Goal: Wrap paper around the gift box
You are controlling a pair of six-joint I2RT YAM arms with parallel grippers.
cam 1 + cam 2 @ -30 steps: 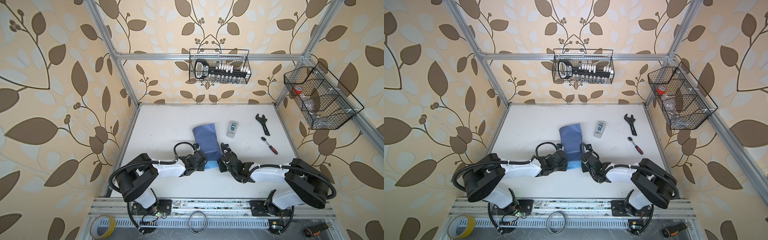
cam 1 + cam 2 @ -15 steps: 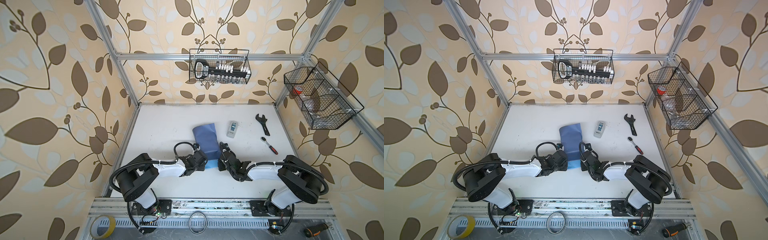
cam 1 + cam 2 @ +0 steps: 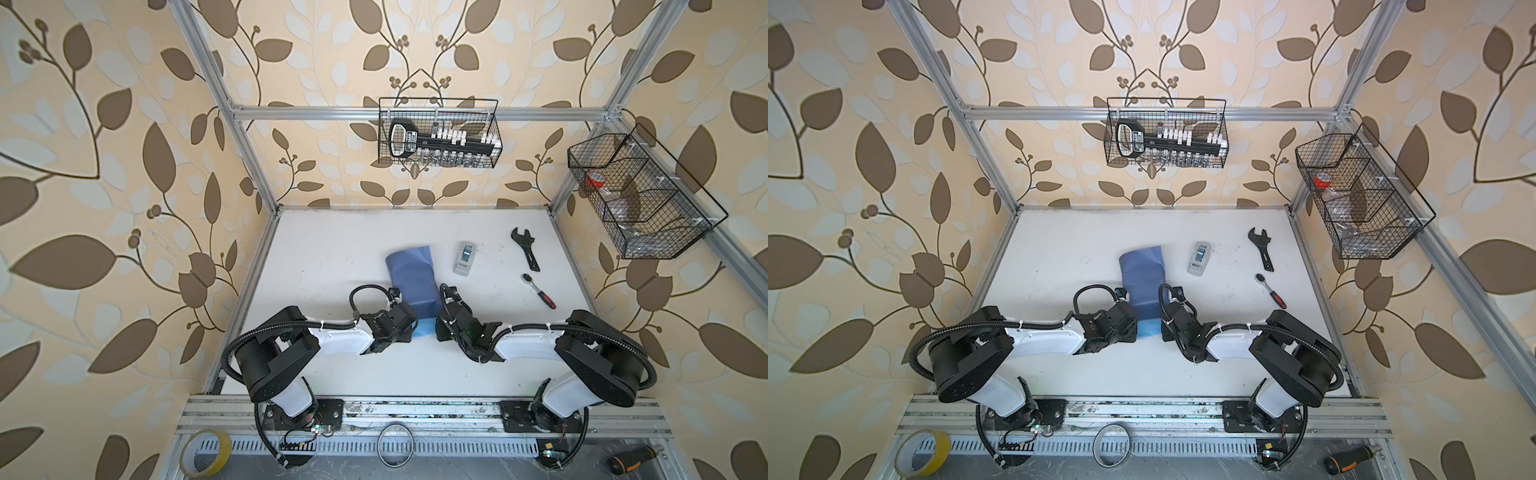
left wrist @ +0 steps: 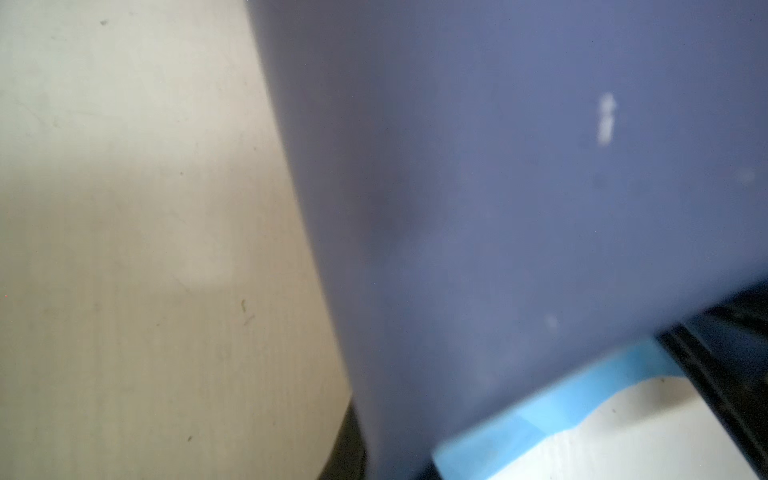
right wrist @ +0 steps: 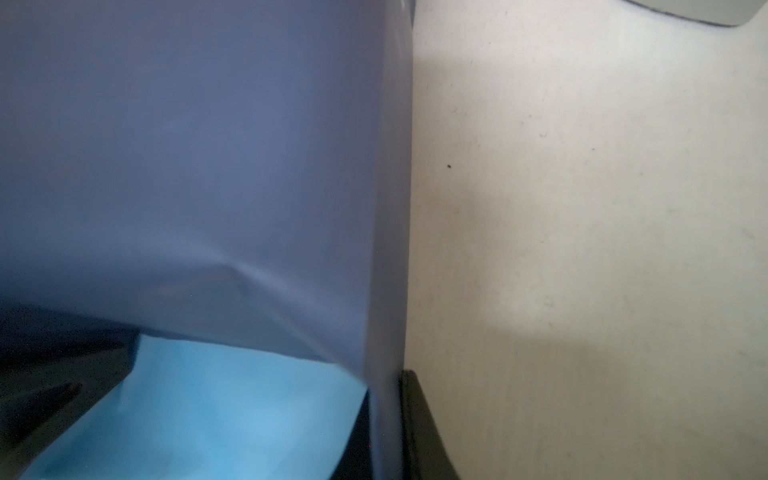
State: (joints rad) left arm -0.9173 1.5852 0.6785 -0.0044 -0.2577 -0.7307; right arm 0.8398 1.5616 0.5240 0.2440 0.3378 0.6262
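The paper (image 3: 411, 276) (image 3: 1143, 276) lies mid-table, its slate-blue face arched upward. A light-blue strip (image 3: 424, 328) of it shows near the front, between the two grippers. My left gripper (image 3: 412, 323) (image 3: 1134, 328) is shut on the paper's left edge. In the left wrist view the paper (image 4: 498, 187) covers the right part of the frame beside one dark finger (image 4: 347, 449). My right gripper (image 3: 439, 328) (image 5: 384, 440) is shut on the right edge, which passes between its black fingers (image 5: 419, 428). The gift box is hidden.
A grey-white tape dispenser (image 3: 464, 258), a black wrench (image 3: 525, 249) and a red-handled ratchet (image 3: 539, 291) lie to the right of the paper. Wire baskets hang on the back wall (image 3: 438, 133) and the right wall (image 3: 640, 199). A yellow tape roll (image 3: 205, 457) sits at the front rail.
The right gripper has closed on the paper's right edge, and its arm has drawn in a little toward the middle. The left arm has stayed put.
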